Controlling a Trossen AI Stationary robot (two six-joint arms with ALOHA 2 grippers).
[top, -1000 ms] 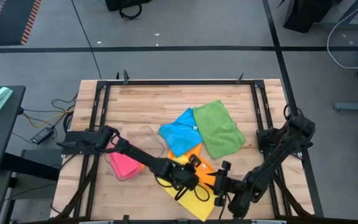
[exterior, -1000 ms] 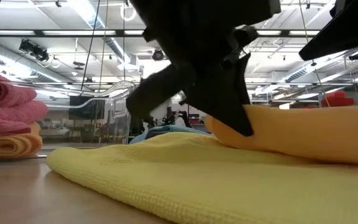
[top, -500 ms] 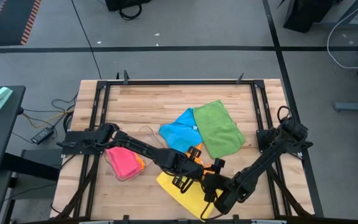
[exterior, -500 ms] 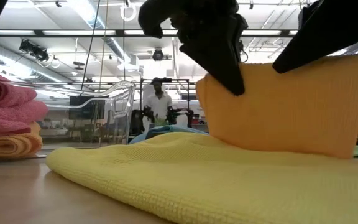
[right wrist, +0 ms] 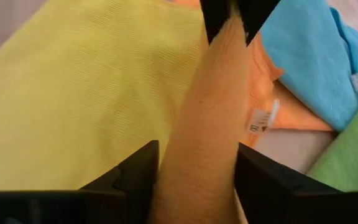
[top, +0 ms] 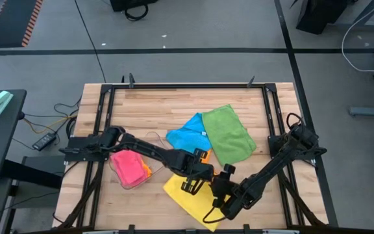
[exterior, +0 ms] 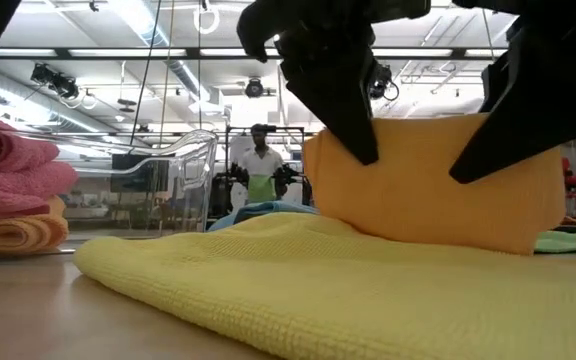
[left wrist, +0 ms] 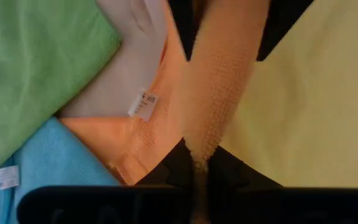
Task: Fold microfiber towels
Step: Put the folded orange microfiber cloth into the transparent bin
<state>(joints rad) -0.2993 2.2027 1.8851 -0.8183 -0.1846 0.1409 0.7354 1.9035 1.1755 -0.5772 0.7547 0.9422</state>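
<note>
The orange towel is up off the table, pinched at one end by the left hand, clamped tight on its edge, and at the other by the right hand, fingers set wider around the fold. Right beneath both hands lies the yellow towel. Just beyond the left hand sit the blue towel and green towel. Out behind the left hand, the clear tray holds a folded pink towel stacked on an orange one.

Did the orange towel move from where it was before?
Yes. The orange towel, gripped by both grippers, has been lifted off the yellow towel.
</note>
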